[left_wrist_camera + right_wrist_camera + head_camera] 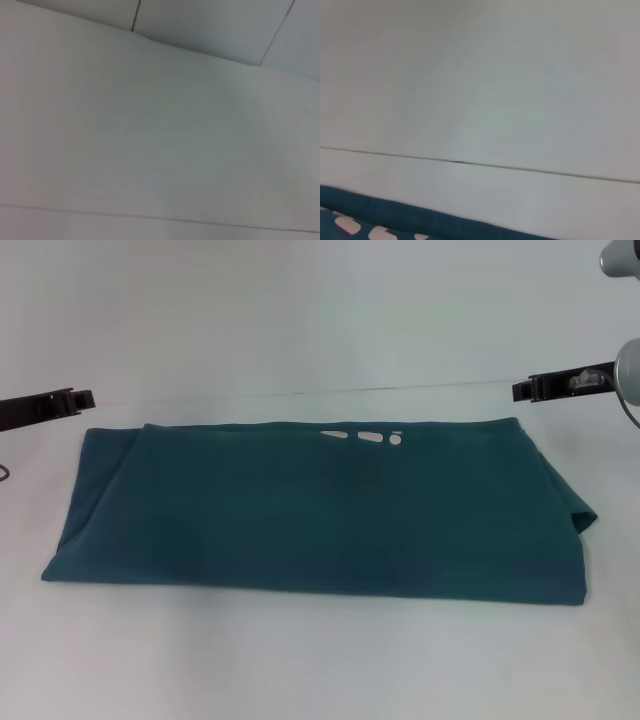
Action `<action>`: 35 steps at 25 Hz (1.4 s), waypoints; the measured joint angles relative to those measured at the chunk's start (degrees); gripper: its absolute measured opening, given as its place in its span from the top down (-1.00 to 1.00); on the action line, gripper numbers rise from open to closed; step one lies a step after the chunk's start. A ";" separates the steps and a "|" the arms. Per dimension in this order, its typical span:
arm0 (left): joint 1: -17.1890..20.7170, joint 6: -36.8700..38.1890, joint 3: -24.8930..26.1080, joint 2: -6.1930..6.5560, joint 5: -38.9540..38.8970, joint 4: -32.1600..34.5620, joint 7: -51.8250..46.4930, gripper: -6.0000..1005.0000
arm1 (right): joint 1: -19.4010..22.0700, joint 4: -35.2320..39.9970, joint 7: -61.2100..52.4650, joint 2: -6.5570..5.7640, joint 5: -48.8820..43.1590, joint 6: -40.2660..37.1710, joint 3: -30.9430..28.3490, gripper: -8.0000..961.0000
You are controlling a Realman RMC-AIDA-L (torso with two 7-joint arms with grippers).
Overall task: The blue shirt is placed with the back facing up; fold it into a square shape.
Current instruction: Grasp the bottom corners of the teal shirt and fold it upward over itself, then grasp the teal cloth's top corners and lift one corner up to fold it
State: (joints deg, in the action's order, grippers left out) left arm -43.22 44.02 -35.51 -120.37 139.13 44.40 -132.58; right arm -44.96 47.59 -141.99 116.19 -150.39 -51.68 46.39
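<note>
The blue shirt lies on the white table, folded into a wide flat band with its long side running left to right. A few white letter parts peek out at its far edge. A loose fold sticks out at its right end. My left gripper hovers off the shirt's far left corner, apart from it. My right gripper hovers off the far right corner, apart from it. The right wrist view shows the shirt's edge with white lettering. The left wrist view shows the table and the tiled surface beyond its edge.
The white table runs on all sides of the shirt. A thin seam line crosses it behind the shirt. Part of my right arm shows at the far right edge.
</note>
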 joint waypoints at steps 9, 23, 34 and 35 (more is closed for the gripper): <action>0.27 1.55 -0.48 0.21 -0.11 0.74 0.42 -0.11 | 0.35 0.09 0.02 -0.06 -0.08 0.33 1.02 0.11; 3.93 30.14 0.68 3.67 4.00 12.46 -10.53 -0.84 | 0.35 11.20 5.48 1.83 0.22 -19.29 4.40 -0.88; 3.11 40.70 0.27 4.01 14.82 12.46 -17.39 -0.84 | -0.38 12.95 5.23 2.54 -0.26 -21.48 10.58 -0.92; 3.11 41.10 0.25 4.02 15.01 12.30 -17.69 -0.84 | -0.43 12.95 5.23 2.58 -0.26 -21.48 10.96 -0.92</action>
State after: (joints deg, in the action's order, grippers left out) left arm -40.11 85.11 -35.25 -116.35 154.14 56.70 -150.27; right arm -45.39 60.54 -136.76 118.77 -150.65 -73.16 57.35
